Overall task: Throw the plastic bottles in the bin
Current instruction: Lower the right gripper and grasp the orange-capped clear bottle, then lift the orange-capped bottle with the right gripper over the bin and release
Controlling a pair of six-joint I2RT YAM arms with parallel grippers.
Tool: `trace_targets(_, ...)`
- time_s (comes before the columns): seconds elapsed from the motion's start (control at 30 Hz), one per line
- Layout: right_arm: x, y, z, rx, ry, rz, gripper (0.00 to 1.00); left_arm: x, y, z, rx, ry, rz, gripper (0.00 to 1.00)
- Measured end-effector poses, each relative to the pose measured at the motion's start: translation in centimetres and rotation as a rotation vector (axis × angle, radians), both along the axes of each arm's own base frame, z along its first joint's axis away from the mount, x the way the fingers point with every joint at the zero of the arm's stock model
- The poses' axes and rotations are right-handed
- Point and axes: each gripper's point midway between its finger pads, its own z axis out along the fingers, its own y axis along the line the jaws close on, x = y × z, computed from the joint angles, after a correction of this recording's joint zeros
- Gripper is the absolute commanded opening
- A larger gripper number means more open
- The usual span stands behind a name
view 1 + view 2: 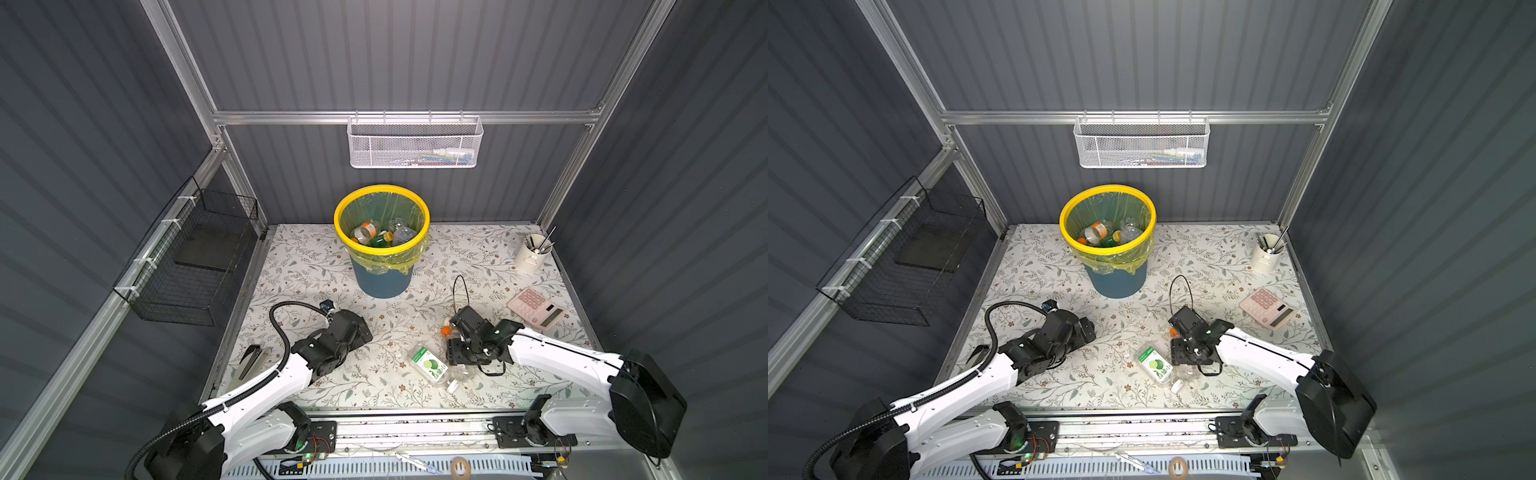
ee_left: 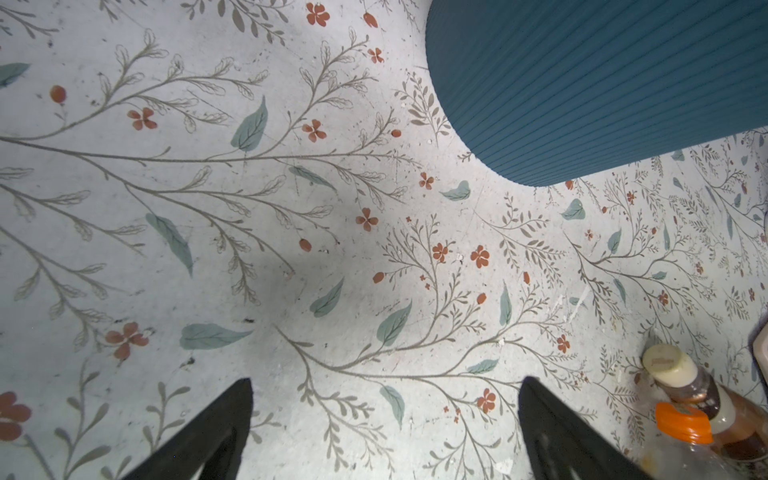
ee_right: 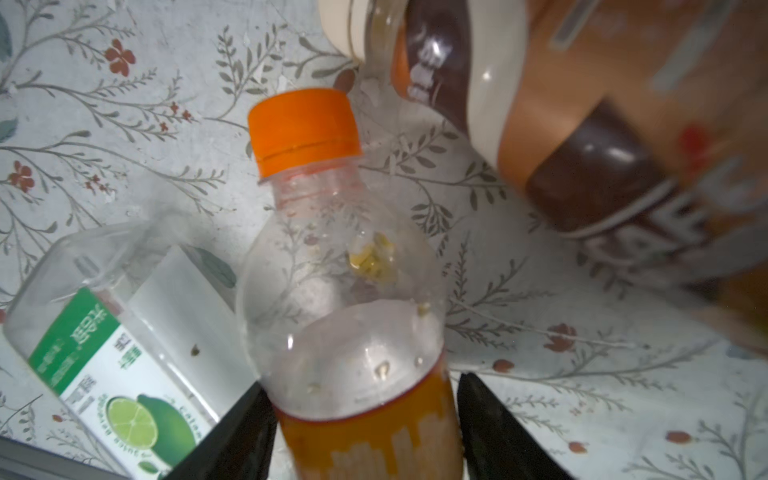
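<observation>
Calculator (image 1: 536, 308), utensil cup (image 1: 530, 258), mesh basket (image 1: 413, 143)

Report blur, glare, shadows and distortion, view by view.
Right wrist view: brown-labelled bottle badly blurred, orange-capped bottle sharp, with glints; left wrist view: soft shadow across the floral table; in both top views: wide-angle splay of the frame.

Bin (image 1: 380, 282) dark blue, yellow rim, yellow-green liner, upright at far middle of table (image 1: 316, 266), several bottles (image 1: 384, 237) heaped inside (one green), three more nearer the front, orange-capped bottle (image 3: 340, 291) clear, brown-labelled bottle (image 3: 582, 145) just beside it, lime-label bottle (image 1: 430, 365) lying flat, white cap.
</observation>
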Motion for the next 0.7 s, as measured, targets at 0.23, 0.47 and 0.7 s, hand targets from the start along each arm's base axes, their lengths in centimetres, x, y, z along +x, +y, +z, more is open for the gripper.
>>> trace_targets(0.23,1.0,0.3,-1.0,-0.026,0.025,0.007,0.59,-0.2,0.3,-0.5,0.018,0.017,0.005,0.99)
trace_targets(0.47,2.4,0.7,0.5,0.003,-0.021,0.014,0.55,-0.1,0.6,-0.5,0.028,0.014,0.017,1.00)
trace_targets(0.7,7.4,-1.0,8.6,0.165,-0.238,-0.089,0.53,-0.1,0.7,-1.2,0.054,0.032,0.019,0.99)
